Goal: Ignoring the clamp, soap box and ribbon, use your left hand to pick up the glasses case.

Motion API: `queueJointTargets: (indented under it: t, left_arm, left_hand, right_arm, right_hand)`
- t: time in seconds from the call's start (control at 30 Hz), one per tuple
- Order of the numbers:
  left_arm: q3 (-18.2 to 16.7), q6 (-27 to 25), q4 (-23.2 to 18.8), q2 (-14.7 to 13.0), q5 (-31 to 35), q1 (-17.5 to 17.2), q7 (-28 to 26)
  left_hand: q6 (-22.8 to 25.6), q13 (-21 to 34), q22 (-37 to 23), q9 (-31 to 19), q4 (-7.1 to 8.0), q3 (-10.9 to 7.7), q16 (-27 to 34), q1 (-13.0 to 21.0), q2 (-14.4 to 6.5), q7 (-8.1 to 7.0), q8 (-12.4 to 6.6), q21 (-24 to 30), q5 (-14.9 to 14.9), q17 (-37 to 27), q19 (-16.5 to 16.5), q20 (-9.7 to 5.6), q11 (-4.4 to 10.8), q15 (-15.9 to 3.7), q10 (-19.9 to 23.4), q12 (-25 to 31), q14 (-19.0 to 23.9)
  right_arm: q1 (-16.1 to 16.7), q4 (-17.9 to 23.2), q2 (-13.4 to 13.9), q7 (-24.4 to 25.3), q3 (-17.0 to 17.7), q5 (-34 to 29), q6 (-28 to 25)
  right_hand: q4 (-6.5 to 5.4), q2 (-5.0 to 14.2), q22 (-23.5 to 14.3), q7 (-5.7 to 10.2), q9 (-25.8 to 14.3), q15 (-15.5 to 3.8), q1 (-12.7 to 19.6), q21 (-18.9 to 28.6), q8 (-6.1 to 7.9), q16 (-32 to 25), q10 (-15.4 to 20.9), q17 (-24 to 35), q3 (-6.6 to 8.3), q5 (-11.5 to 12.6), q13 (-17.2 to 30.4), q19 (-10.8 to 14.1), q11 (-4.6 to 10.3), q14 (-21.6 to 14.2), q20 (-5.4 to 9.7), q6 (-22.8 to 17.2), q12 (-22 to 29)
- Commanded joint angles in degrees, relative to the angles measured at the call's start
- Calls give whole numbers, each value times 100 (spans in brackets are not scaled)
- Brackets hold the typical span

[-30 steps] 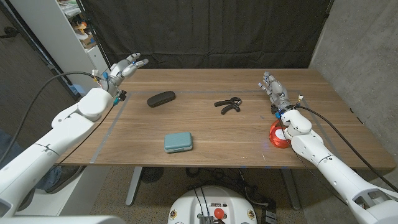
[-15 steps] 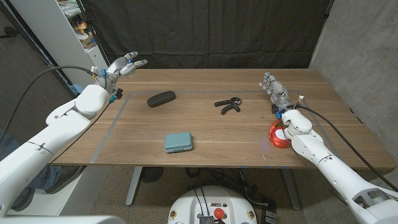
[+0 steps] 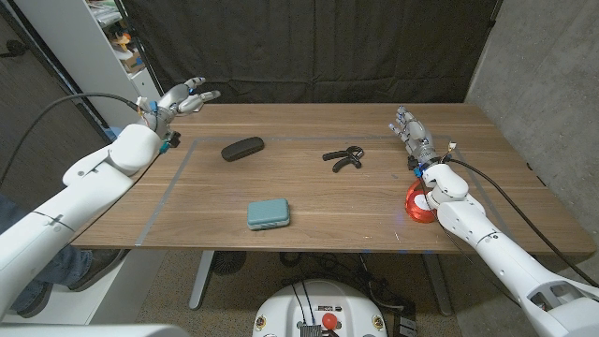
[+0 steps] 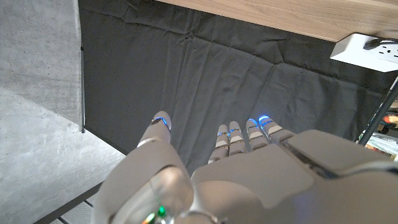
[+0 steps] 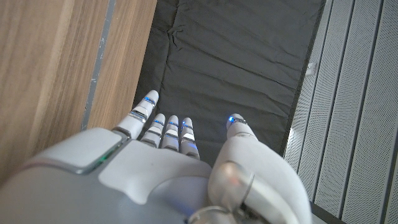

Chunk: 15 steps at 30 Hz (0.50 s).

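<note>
The reach has barely begun — the left robot hand (image 3: 182, 97) hovers empty, fingers spread, at the tabletop's (image 3: 374, 201) far left corner. The glasses case (image 3: 242, 148) lies untouched, well apart toward the middle — next, swing inward and descend.

table (image 3: 328, 201): smooth wood grain | glasses case (image 3: 242, 148): matt black | backdrop (image 3: 309, 47): creased dark cloth

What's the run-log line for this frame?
phase: pre-grasp | left hand: open, raised at far left table corner | glasses case: on table, untouched | right hand: open, idle, near right edge
</note>
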State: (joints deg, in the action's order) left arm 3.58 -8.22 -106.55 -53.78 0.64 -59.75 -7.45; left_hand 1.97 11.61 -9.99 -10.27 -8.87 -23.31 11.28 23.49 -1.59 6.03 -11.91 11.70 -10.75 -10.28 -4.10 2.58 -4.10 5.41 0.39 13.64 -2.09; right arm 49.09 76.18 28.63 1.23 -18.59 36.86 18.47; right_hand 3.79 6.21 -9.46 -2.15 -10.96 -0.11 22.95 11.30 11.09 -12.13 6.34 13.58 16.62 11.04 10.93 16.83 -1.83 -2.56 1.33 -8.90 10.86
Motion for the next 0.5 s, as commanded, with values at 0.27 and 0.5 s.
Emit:
queueJointTargets:
  t: [0.27,0.5]
  left_arm:
    - [24,-306,-142,-221,585,32,208]
    - [98,-369,-153,-272,798,92,259]
  left_hand:
    - [67,40,-27,-23,-57,-23,44,116,39,-25,-15,20,-11,-17,66,-6,31,6,108,51,96]
    - [88,47,-26,-24,-66,-22,48,160,64,-28,-15,24,-19,-18,96,-7,50,-18,155,68,135]
  right_arm:
    - [31,9,-51,43,-48,-43,14]
    - [60,43,-52,61,-53,-53,27]
  right_hand:
    - [15,10,-33,46,-7,-8,-1,-14,29,-16,35,-3,2,22,9,4,2,-58,7,-32,48]
    - [15,12,-33,52,-7,-10,-7,-14,29,-13,32,-5,1,22,8,7,6,-53,11,-33,45]
